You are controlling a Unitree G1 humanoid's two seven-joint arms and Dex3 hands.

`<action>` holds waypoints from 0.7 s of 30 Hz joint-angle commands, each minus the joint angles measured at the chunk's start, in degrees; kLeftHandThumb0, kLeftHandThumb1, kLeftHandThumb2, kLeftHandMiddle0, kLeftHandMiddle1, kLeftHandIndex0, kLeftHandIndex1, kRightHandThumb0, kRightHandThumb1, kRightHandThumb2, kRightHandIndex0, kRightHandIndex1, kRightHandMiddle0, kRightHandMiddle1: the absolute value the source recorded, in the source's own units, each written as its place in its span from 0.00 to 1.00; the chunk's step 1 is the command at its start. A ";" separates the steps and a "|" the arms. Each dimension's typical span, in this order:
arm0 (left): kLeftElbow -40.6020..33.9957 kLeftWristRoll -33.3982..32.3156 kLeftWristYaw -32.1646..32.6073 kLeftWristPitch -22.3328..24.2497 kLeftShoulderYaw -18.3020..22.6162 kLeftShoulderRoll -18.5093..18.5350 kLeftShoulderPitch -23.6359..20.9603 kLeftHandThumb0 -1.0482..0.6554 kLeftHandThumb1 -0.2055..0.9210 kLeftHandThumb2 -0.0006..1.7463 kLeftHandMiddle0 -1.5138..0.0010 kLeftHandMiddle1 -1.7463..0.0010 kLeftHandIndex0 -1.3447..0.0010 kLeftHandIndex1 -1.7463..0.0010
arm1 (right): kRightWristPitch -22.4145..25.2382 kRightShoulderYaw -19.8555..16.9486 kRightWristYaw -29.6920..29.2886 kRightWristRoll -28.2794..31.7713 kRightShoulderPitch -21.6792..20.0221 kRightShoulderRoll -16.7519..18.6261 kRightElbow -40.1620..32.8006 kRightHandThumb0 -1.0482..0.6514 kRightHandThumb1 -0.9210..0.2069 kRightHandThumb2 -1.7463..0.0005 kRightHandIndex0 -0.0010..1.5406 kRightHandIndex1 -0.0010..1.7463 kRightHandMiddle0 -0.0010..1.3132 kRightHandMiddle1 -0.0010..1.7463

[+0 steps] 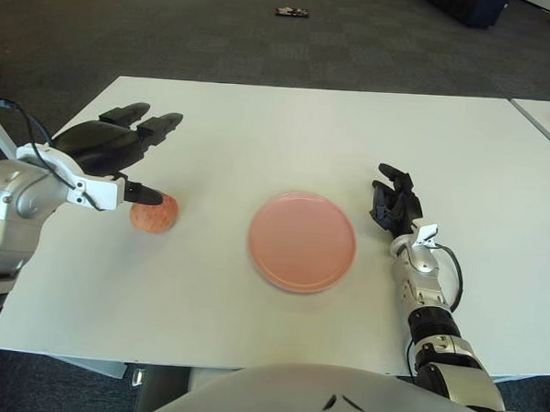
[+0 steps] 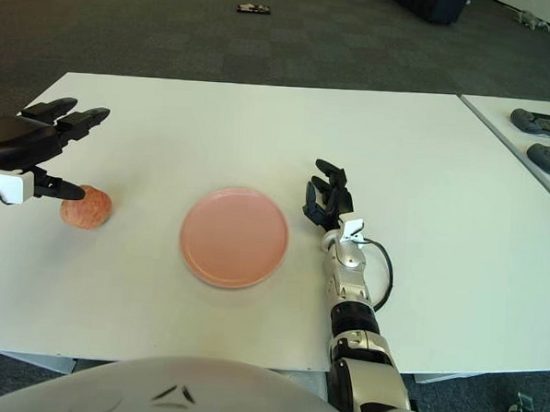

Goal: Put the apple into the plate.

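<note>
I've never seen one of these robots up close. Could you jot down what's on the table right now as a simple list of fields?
surface: white table
apple: reddish apple on the table, left of the plate, not in it
plate: pink plate, round, nothing on it, near the table's middle
left hand: left hand above and beside the apple, fingers spread, thumb tip at the apple's top, no grasp
right hand: right hand right of the plate, idle
task state: apple not yet in the plate
</note>
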 commanded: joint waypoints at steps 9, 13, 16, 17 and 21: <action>4.89 3.05 1.54 -1.20 -3.62 1.89 -1.77 0.00 1.00 0.11 1.00 1.00 1.00 1.00 | 3.04 0.09 0.20 0.19 1.42 0.26 2.35 0.34 0.21 0.47 0.13 0.45 0.00 0.51; 5.67 3.09 1.23 -1.81 -4.45 2.34 -2.29 0.00 1.00 0.11 1.00 1.00 1.00 1.00 | 2.97 -0.02 0.44 0.39 1.40 0.28 2.42 0.34 0.20 0.48 0.13 0.45 0.00 0.51; 6.84 3.72 1.26 -2.02 -5.68 2.44 -3.07 0.00 1.00 0.11 1.00 1.00 1.00 1.00 | 2.88 -0.13 0.39 0.43 1.39 0.32 2.50 0.34 0.20 0.48 0.14 0.45 0.00 0.51; 7.86 4.33 1.52 -2.04 -6.52 2.26 -3.66 0.00 1.00 0.11 1.00 1.00 1.00 1.00 | 2.89 -0.20 0.46 0.54 1.38 0.35 2.55 0.34 0.20 0.48 0.14 0.46 0.00 0.52; 10.18 5.96 1.66 -1.67 -8.86 1.82 -5.35 0.00 1.00 0.10 1.00 1.00 1.00 1.00 | 2.99 -0.42 0.67 0.84 1.33 0.40 2.68 0.34 0.19 0.48 0.14 0.46 0.00 0.52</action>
